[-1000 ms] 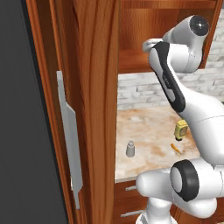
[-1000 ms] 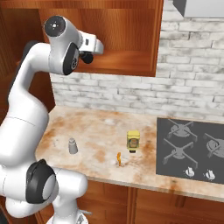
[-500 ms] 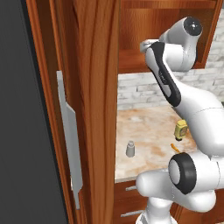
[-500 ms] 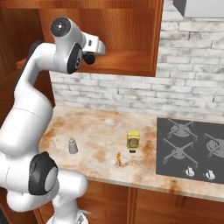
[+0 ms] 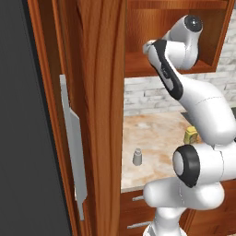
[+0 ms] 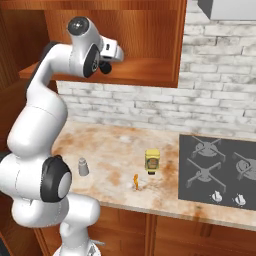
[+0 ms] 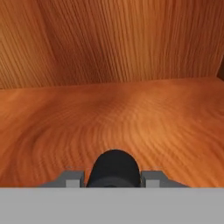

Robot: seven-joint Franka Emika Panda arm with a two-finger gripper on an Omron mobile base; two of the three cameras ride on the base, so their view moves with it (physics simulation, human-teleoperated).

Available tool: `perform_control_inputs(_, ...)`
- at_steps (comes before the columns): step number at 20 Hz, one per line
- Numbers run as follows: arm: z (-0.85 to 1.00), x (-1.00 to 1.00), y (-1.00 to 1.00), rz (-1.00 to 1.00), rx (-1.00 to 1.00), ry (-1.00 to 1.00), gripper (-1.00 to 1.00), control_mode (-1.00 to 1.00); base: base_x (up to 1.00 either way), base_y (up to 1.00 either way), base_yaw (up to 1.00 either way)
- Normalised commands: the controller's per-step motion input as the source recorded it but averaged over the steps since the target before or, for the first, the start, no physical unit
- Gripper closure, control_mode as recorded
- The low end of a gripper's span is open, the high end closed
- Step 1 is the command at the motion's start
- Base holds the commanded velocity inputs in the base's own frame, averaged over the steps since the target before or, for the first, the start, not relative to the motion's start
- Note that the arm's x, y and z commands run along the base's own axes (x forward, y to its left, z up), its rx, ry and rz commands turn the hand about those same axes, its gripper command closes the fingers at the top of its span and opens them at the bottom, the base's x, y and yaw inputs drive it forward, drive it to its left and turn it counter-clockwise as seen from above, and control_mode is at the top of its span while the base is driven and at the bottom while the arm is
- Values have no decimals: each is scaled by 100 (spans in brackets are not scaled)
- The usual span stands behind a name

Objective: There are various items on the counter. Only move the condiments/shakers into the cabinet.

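My gripper (image 7: 113, 178) is shut on the black shaker (image 7: 113, 166), whose rounded dark top shows between the grey fingers (image 7: 72, 178). It hangs just above the cabinet shelf (image 7: 131, 118), with the cabinet's back wall straight ahead. From the right base view the gripper (image 6: 106, 64) reaches in over the cabinet shelf (image 6: 150, 75). The grey shaker (image 6: 83, 166) and the yellow-brown squeeze bottle (image 6: 152, 161) stand on the counter (image 6: 110, 145). The left base view shows the grey shaker (image 5: 137, 156) and part of the bottle (image 5: 190, 135) behind the arm.
A tiny orange stick (image 6: 136, 181) lies near the counter's front edge. A gas hob (image 6: 215, 170) fills the counter's right end. The open cabinet door (image 5: 99, 115) stands tall at the arm's left. Drawers (image 5: 136, 200) sit under the counter.
The hand has pushed a little farther into the cabinet over the shelf, still holding the black shaker. The items on the counter have not moved.
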Motion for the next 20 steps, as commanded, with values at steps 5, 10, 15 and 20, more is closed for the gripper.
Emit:
perform_control_inputs(5, -17, 40, 0, 0, 0, 1, 100, -100, 0, 0, 0)
perform_control_inputs(10, -23, 41, 0, 0, 0, 0, 100, -100, 0, 0, 0)
perform_control_inputs(15, -24, 33, 0, 0, 0, 0, 100, -100, 0, 0, 0)
perform_control_inputs(20, -23, 27, 0, 0, 0, 0, -100, -100, 0, 0, 0)
